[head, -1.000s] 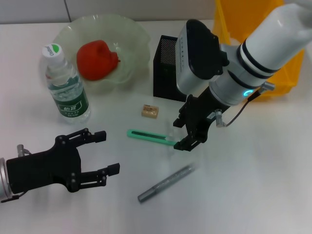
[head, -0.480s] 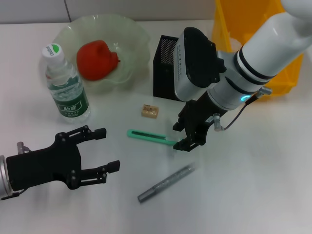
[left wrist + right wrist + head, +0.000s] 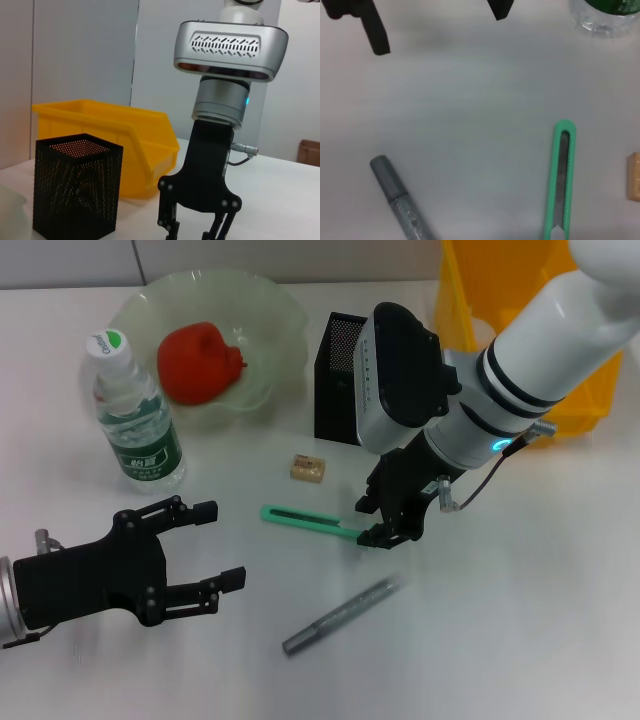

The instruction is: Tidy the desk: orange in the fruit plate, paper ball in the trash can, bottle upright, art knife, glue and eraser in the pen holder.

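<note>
Fingers of the right gripper hang closed on the right end of the green art knife, fingertips down at the table. Above them the wrist slants up and right into the white arm. That knife lies flat, its long axis running left to right, slightly downhill toward the gripper. Left gripper hovers low at the front left, fingers apart, pointing right.

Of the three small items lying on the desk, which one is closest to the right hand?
The green art knife: its end lies right at the right hand. The grey glue stick and the tan eraser both lie apart from it.
</note>
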